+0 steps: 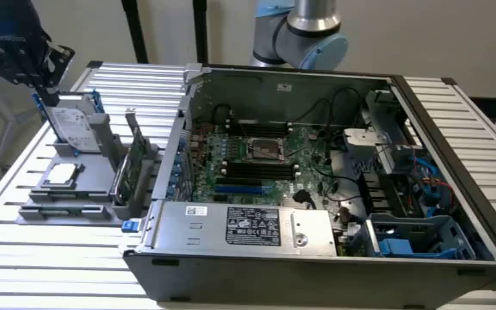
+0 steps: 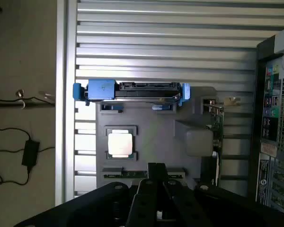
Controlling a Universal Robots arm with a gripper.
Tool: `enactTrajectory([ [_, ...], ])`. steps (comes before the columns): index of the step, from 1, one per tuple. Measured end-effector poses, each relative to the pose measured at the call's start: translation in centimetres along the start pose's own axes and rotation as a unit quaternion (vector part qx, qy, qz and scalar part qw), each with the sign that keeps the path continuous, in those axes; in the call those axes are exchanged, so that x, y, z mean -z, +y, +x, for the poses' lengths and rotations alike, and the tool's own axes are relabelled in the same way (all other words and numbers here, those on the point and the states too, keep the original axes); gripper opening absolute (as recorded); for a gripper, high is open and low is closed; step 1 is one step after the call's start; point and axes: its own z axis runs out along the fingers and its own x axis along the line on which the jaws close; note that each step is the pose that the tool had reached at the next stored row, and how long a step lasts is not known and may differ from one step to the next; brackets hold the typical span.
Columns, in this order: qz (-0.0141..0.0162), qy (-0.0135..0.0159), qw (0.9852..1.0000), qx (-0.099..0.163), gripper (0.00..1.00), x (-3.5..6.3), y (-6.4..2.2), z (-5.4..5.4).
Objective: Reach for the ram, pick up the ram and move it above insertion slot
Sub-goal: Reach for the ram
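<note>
I log bright, even light, glare streaking the slatted table (image 2: pixel 165 28) below my wrist, the computer case (image 1: pixel 317 278) dim inside, shadows soft.

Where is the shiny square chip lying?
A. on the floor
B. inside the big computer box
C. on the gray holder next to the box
C: the square chip lies flat in a pocket of the gray holder, which sits outside the computer case.
</note>
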Motion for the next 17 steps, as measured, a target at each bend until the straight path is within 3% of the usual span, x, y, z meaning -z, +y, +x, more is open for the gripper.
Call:
enactTrajectory([
  [13,0.0001,0.0002,1.0000,0.000,0.11,0.02,-0.04,0.0],
  [15,0.0000,0.0001,1.0000,0.000,0.11,0.02,-0.33,0.0],
  [17,0.0000,0.0000,1.0000,0.000,0.11,0.04,-1.19,0.0],
])
